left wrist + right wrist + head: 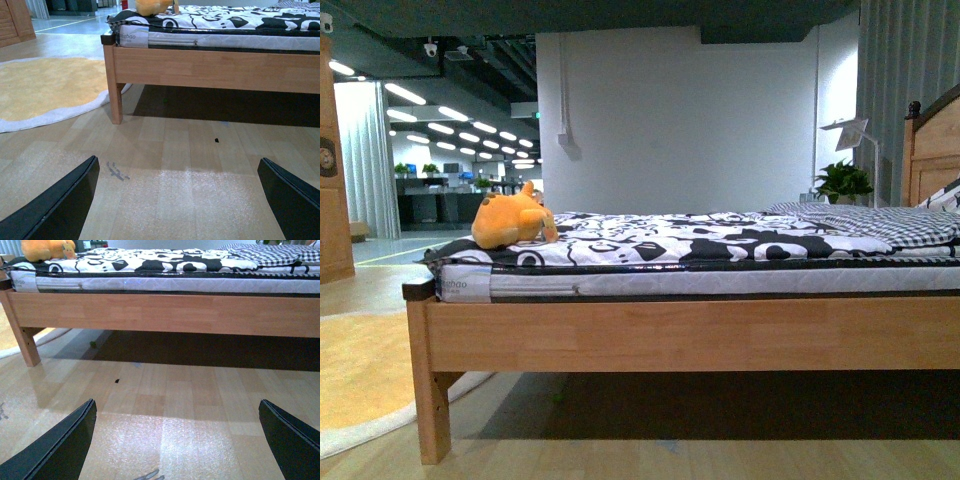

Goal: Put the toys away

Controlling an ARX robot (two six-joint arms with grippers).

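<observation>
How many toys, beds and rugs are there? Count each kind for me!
Orange plush toy: 1
Wooden bed: 1
Yellow rug: 1
Total: 3

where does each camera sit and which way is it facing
Front view: on the robot's body, low, facing the side of the bed with the orange plush toy at its foot end; no arm shows.
Left wrist view: on the left arm, near the floor, facing the bed's foot corner and the yellow rug; the open left hand shows.
Right wrist view: on the right arm, facing the bed's side rail; the open right hand shows.
Shared: all three show the bed and the toy.
</observation>
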